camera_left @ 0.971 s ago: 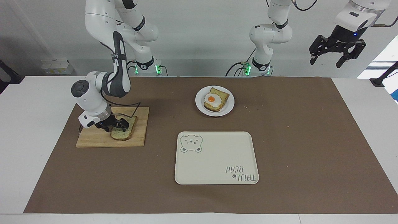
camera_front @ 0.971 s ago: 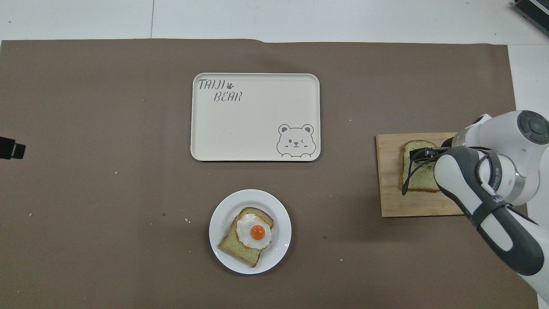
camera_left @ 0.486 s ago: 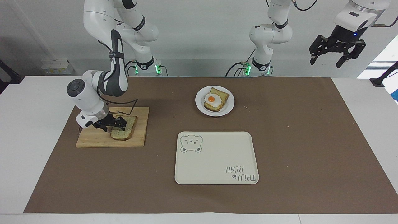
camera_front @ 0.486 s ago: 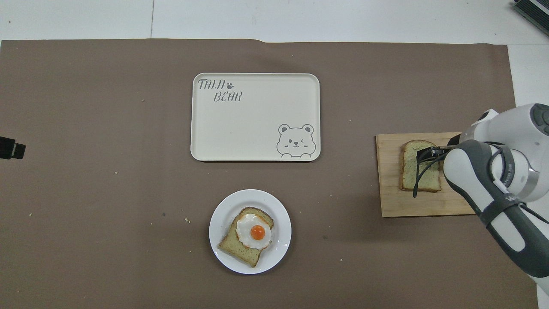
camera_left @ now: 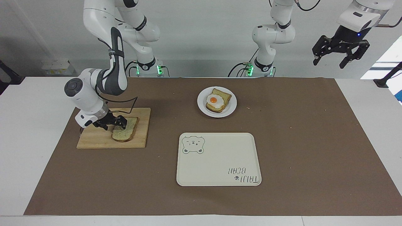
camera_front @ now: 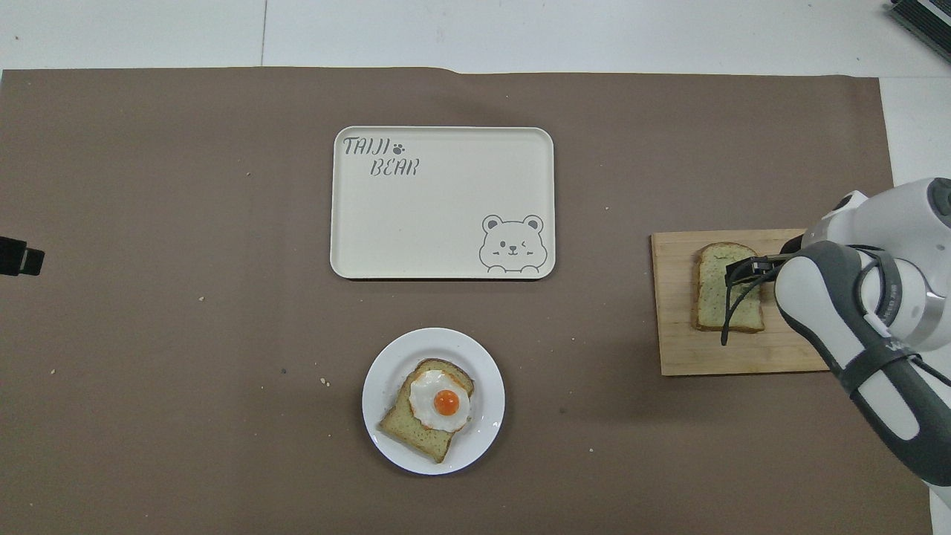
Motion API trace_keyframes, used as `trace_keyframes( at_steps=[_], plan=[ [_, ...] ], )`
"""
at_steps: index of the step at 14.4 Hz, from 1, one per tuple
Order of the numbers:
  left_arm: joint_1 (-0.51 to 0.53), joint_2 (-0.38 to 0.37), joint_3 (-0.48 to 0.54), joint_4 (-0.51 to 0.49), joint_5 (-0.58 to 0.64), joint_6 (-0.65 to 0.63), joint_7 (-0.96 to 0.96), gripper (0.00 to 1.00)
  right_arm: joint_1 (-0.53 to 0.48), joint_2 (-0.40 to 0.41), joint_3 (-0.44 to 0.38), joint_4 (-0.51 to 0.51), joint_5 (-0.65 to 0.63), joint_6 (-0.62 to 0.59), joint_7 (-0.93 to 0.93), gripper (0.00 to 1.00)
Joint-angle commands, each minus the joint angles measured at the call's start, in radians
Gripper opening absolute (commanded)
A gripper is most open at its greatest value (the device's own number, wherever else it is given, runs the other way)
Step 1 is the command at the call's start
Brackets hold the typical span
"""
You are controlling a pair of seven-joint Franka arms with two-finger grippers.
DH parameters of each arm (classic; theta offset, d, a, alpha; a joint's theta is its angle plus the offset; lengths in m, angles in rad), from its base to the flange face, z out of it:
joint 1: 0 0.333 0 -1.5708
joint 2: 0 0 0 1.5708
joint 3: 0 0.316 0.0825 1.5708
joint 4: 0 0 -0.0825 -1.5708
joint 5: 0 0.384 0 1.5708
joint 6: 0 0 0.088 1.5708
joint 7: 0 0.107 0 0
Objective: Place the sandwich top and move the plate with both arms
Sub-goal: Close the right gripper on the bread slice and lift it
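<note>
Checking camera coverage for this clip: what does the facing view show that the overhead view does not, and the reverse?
Only the facing view shows the whole left gripper, open, raised off the left arm's end of the table, and both arm bases. It also shows the open right gripper low at the sandwich top.

Only the overhead view reads the tray lettering upright; there the arm hides most of the right gripper.

Both show the plate carrying egg-topped bread, the cutting board and the tray.
</note>
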Motion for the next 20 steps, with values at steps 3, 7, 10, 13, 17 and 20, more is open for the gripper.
trace_keyframes(
  at_steps=[3,7,10,13,17,20],
  plan=[
    [0.013,-0.016,-0.009,-0.011,0.008,-0.010,0.011,1.00,-0.015,-0.025,0.007,-0.041,0.064,0.002,-0.043,1.00],
    [0.013,-0.016,-0.009,-0.011,0.008,-0.010,0.011,1.00,-0.015,-0.024,0.007,-0.042,0.064,0.006,-0.043,0.61],
    [0.013,-0.016,-0.009,-0.011,0.008,-0.010,0.011,1.00,-0.015,-0.024,0.007,-0.042,0.064,0.006,-0.043,0.34],
    [0.013,-0.016,-0.009,-0.011,0.008,-0.010,0.011,1.00,-0.015,-0.024,0.007,-0.042,0.067,0.007,-0.033,0.13],
    [0.013,-0.016,-0.009,-0.011,0.008,-0.010,0.011,1.00,-0.015,-0.022,0.007,-0.042,0.069,0.007,-0.011,0.00],
    [0.013,-0.016,-0.009,-0.011,0.008,-0.010,0.011,1.00,-0.010,-0.018,0.007,-0.031,0.069,0.006,0.031,0.00]
  ],
)
